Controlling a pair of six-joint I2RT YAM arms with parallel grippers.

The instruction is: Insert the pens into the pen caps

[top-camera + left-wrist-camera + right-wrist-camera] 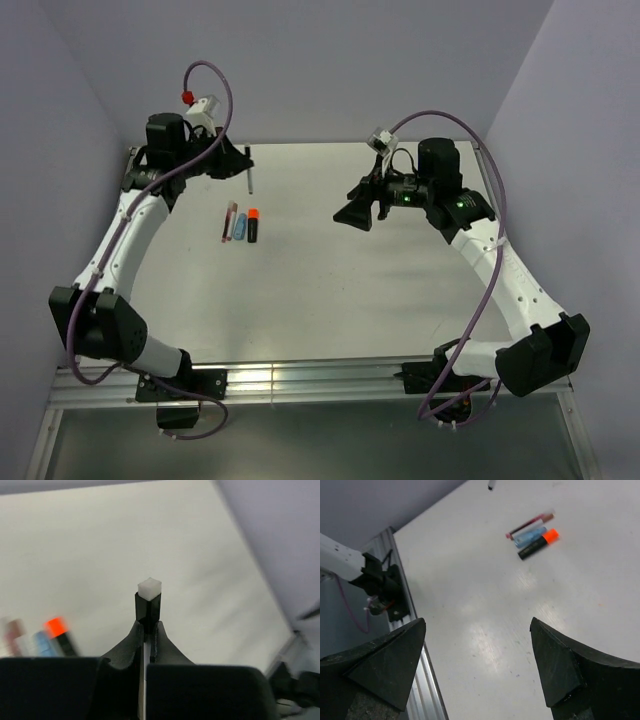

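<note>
My left gripper (245, 158) is shut on a slim pen (250, 178) and holds it above the table's far left. In the left wrist view the gripper (148, 626) pinches the pen (149, 602), whose black section ends in a white tip. A slim red pen (230, 221), a light-blue marker (240, 225) and a stubby black marker with an orange end (252, 226) lie side by side on the table. They also show in the right wrist view: the red pen (530, 523), the blue marker (529, 536) and the black marker (538, 544). My right gripper (358, 212) (477, 626) is open and empty. No loose caps show.
The table (330, 290) is a pale sheet with a metal rail (300, 380) along its near edge. Purple walls close in the back and both sides. The left arm's base (377, 582) shows beside the rail in the right wrist view.
</note>
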